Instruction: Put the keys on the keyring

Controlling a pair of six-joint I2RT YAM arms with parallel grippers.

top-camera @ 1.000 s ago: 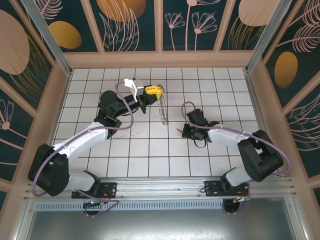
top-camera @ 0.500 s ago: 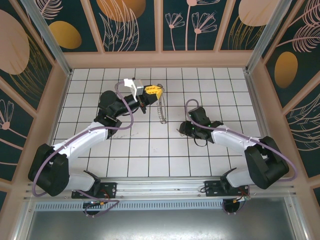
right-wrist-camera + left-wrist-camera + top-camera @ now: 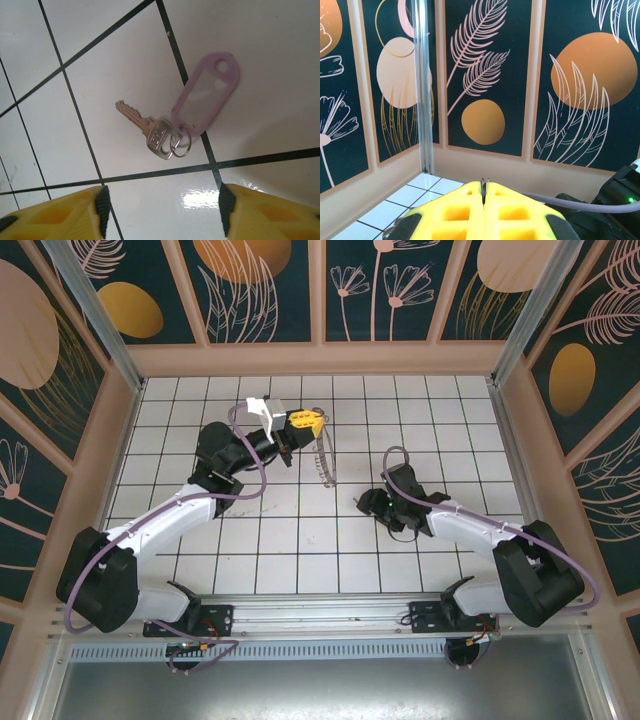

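Right wrist view looks down on the keys: one short silvery key with a toothed blade, joined by a small split ring to a pale lilac tag that has a clear window and a hole at one end. It lies flat on the surface, the tag crossing a dark grid line. It is just ahead of the spread yellow fingers of the right hand, which do not touch it. From the top camera it sits right of centre, apart from the keyring. That thin pale loop dangles from the left hand, whose fingers are pressed together, pinching it. Glossy white tiles cover the surface. Dark teal walls carry orange discs and pale leaves.
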